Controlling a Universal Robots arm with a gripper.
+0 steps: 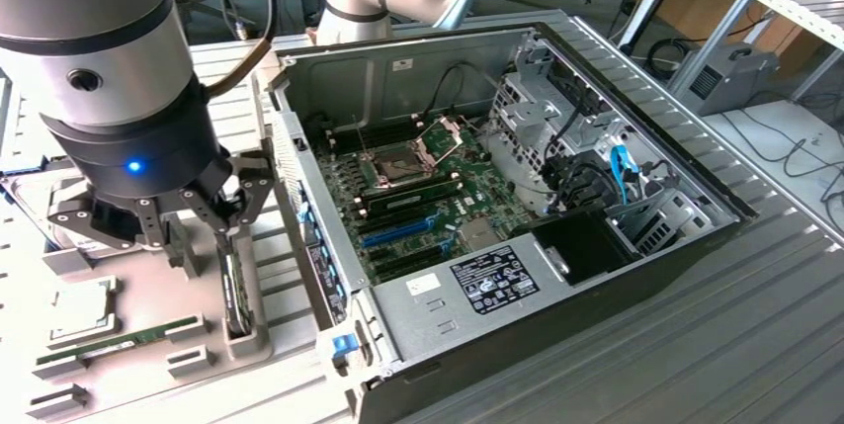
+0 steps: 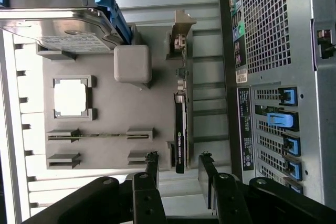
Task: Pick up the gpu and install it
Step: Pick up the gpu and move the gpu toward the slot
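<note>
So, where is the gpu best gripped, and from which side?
Grip the gpu across its thin top edge, coming straight down from above. It stands on edge in a slot of the grey tray, so both flat faces are free to clamp.

The exterior view is taken from high up and at a slant, facing down into the open computer case (image 1: pixel 395 73), with the arm (image 1: pixel 99 78) very near the lens at the exterior view's left. The wrist view is taken from close above, facing straight down past the gripper (image 2: pixel 178 157) onto the grey tray (image 2: pixel 121 108). The tray, the card (image 2: pixel 180 124) set on edge in it and the case's back panel (image 2: pixel 273 51) are shared by both views.
</note>
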